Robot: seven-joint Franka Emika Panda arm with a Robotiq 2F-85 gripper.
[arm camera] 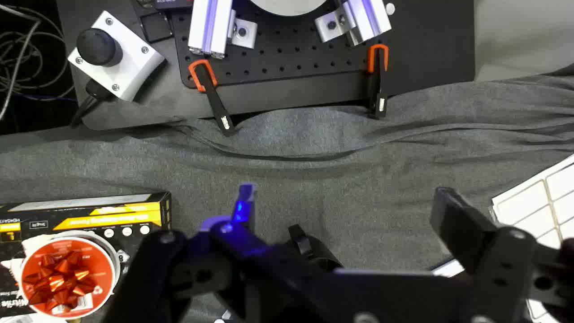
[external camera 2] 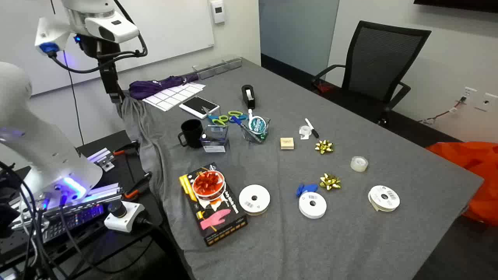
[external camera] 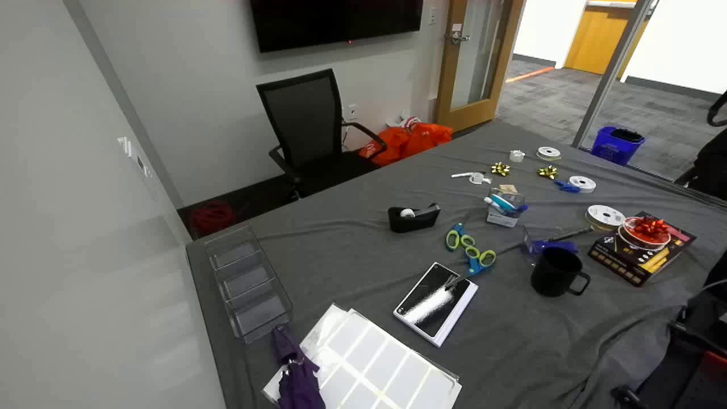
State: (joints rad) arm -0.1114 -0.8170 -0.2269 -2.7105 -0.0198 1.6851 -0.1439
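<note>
My gripper (arm camera: 347,195) is open, with nothing between its fingers, above the grey cloth near the robot base. It also hangs at the table's edge in an exterior view (external camera 2: 114,95). A black mug (arm camera: 320,253) is nearest, partly hidden by the gripper in the wrist view. The mug stands upright in both exterior views (external camera: 554,272) (external camera 2: 193,134). A black glove box (external camera 2: 227,217) carries a spool with a red bow (external camera 2: 209,184). A white box with a dark top (external camera: 434,304) lies near two pairs of scissors (external camera: 474,264). White label sheets (external camera: 369,363) lie under part of a purple umbrella (external camera 2: 155,87).
A clear divided tray (external camera: 247,284) sits at the table's edge. A tape dispenser (external camera: 413,218), clear pen holders (external camera 2: 256,130), white ribbon spools (external camera 2: 312,205) and gold bows (external camera 2: 330,181) are spread over the table. Orange clamps (arm camera: 378,80) stick out at the robot's base plate.
</note>
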